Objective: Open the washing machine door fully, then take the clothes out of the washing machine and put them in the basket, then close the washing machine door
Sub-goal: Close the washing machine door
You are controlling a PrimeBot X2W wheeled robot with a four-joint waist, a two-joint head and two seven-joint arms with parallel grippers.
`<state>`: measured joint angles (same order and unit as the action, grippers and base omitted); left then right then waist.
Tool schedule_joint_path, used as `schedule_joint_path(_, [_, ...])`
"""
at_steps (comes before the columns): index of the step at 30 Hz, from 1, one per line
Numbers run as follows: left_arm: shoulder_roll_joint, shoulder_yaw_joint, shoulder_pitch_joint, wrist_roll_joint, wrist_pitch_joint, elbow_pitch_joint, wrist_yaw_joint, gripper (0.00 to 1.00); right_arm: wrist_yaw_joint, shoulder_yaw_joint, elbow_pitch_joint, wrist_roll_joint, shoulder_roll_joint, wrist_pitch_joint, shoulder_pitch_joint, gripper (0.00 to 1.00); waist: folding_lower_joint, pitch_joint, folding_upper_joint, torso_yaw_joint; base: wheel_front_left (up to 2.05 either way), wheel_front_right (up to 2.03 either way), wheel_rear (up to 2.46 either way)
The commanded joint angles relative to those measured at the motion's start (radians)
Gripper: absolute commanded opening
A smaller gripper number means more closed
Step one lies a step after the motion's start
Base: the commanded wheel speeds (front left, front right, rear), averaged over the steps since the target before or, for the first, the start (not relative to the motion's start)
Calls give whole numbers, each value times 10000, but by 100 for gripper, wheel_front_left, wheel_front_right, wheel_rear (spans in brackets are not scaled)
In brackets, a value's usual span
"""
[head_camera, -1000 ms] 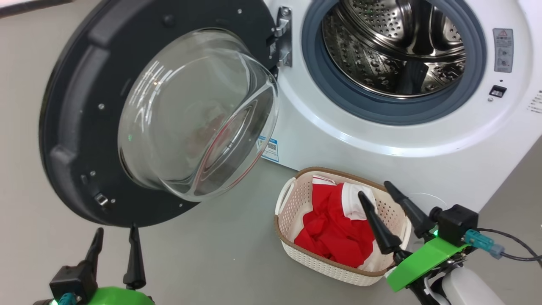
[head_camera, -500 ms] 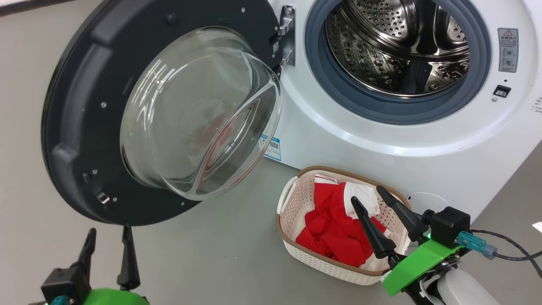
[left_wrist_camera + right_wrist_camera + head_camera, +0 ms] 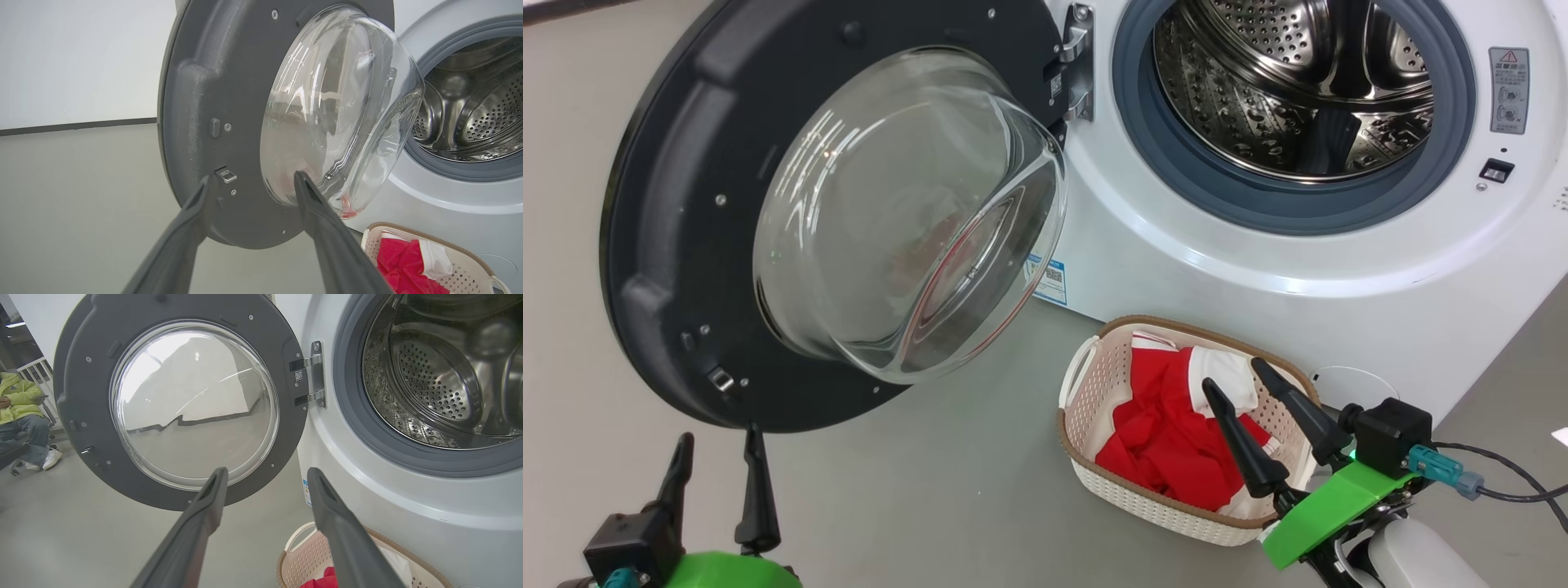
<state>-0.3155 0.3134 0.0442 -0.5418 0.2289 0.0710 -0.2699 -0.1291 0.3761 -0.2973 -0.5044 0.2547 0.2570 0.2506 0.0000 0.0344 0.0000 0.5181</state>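
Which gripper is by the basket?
The right gripper: open, it hangs over the basket holding the red clothes. The left gripper, also open, sits apart near the washing machine door's lower edge.

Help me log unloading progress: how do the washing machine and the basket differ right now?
Contents: the drum of the washing machine shows bare steel as far as seen; the basket holds the red-and-white clothes.
Size: the washing machine is far bigger than the basket.
Opening: the washing machine's is round and faces forward; the basket's is rectangular and faces up.
Shared: both have perforated walls and stand on the grey floor.
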Motion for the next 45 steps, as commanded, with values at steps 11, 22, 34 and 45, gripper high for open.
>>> schedule_joint_path(11, [-311, -374, 221, -115, 60, -306, -78, 74, -16, 48, 258, -35, 23, 48, 268, 100, 0, 15, 0, -11, 0, 0, 0])
schedule_joint_path(22, [-397, -408, 344, -83, 132, -530, 1, 0, -16, -55, 272, -14, 22, 48, 244, 100, 0, 39, 0, -1, 0, 0, 0])
schedule_joint_path(34, [-947, -778, 528, -273, -197, -2096, 66, 0, -16, -104, 265, -17, -3, 48, 249, 100, 0, 84, 0, 49, 0, 0, 0])
schedule_joint_path(45, [-2167, -2533, 1431, -1894, -1606, -4402, 320, 0, -16, -232, 311, 38, 74, 48, 235, 100, 0, 194, 0, 81, 0, 0, 0])
